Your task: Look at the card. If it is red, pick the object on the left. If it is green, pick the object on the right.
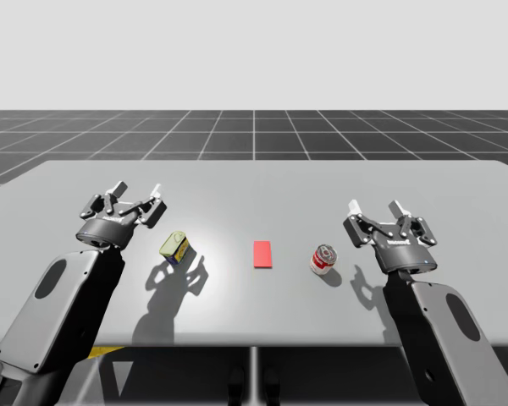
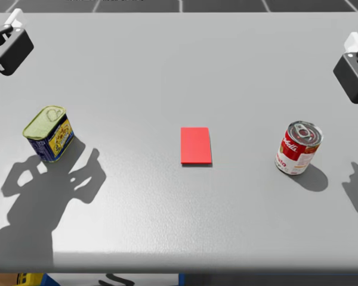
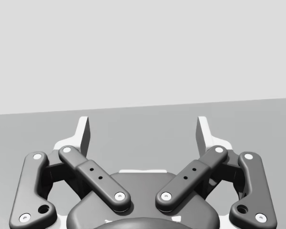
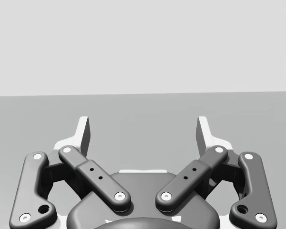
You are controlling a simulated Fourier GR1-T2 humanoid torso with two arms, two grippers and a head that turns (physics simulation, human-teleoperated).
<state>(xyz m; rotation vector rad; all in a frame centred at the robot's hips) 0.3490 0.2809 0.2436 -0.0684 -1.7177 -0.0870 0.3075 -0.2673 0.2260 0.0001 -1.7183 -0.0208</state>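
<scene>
Nearest me, my left arm [image 1: 59,296] and my right arm [image 1: 449,326] rise from the front edge of the grey table [image 1: 457,190], one at each side, and throw dark shadows [image 2: 42,190] across its near part. A little further out three things lie in a row across the table, well apart from one another. On the left stands the blue and yellow tin [image 2: 48,132], a squarish one with a pale lid facing up. In the middle the red card [image 2: 196,145] lies flat. On the right stands the red and white can [image 2: 298,148], round, with its silver pull-tab top up. Beyond the row, my left pincer [image 1: 137,191] hangs above the table just behind the tin and to its outer side, its two fingers spread wide with nothing between them. My right pincer [image 1: 375,207] hangs likewise behind the can and to its outer side, its fingers also spread wide and holding nothing. Each wrist view looks past its parted fingers over bare table. Past the far edge lies a dark gridded floor [image 1: 254,131].
</scene>
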